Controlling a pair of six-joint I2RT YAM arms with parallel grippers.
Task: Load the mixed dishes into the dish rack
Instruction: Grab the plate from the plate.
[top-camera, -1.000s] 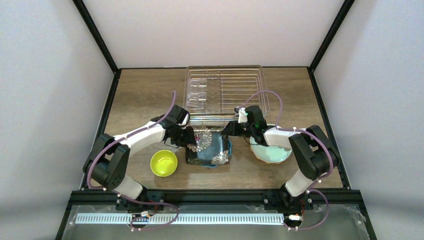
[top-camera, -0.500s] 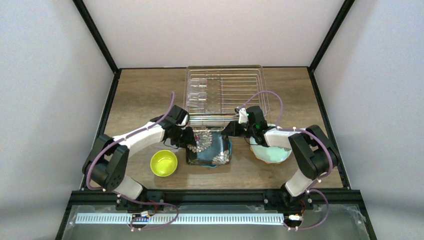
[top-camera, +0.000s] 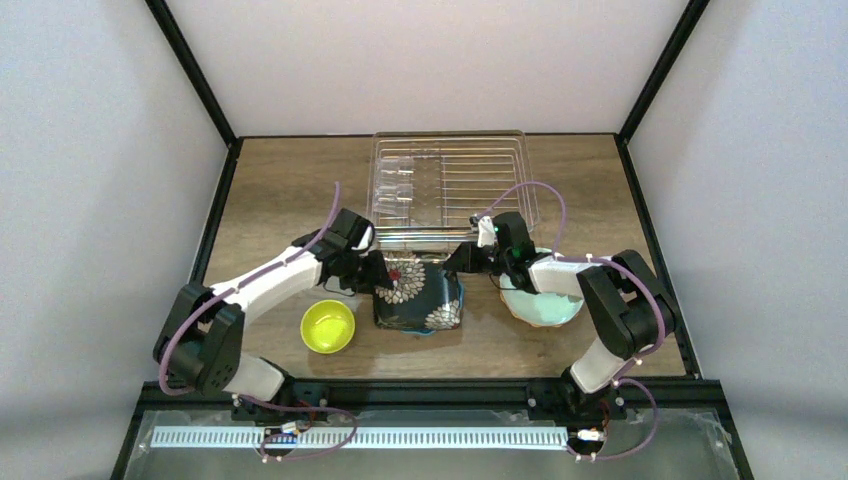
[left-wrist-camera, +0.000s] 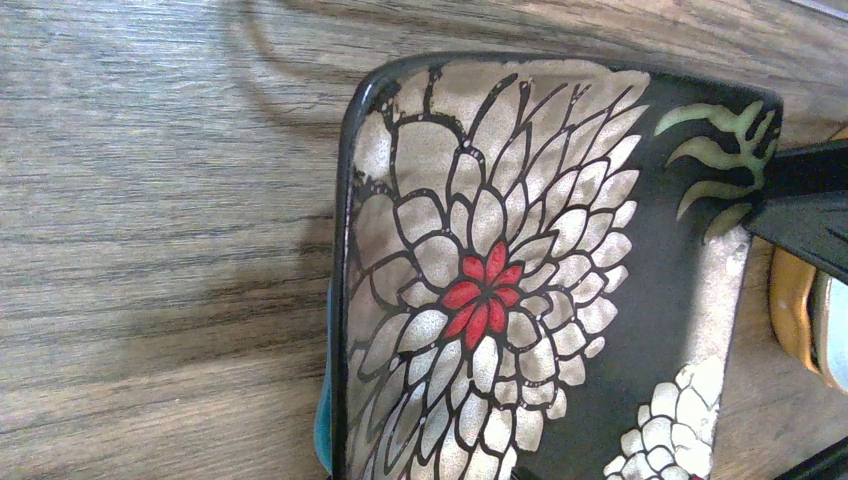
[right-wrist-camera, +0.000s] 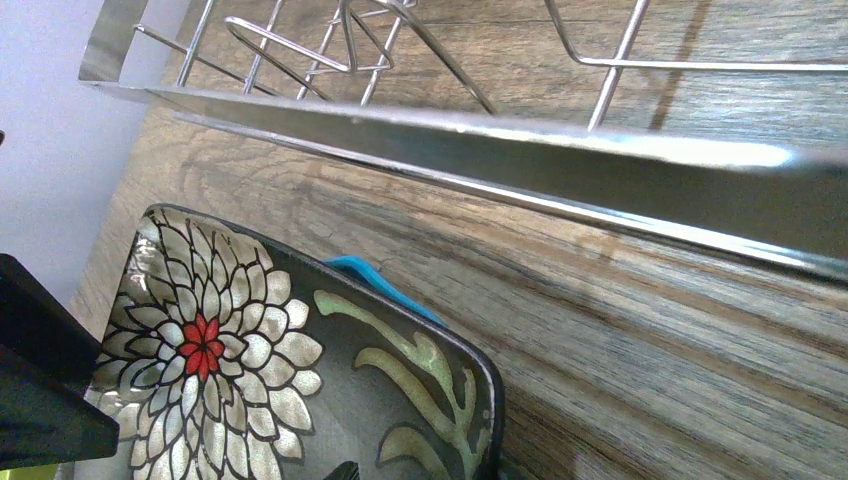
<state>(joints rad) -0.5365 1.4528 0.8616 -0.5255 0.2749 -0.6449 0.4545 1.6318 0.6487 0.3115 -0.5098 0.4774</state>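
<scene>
1. The floral plate (top-camera: 418, 295) is seen on the surface (top-camera: 290, 190), just before the rack (top-camera: 490, 185), over a teal plate (right-wrist-camera: 370, 272).
2. The left end effector (top-camera: 372, 272) is set at its left edge; opening and grip cannot be told.
3. The right end effector (top-camera: 460, 262) is set at its far right corner; likewise unclear.

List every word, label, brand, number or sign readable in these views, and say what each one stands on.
None: no word, number, brand or sign can be read in any view.
The square plate carries only painted flowers and leaves, no writing.
The wire rack, the yellow-green bowl and the wooden table show nothing written.
Any marking on the arms is too small to tell.
</scene>
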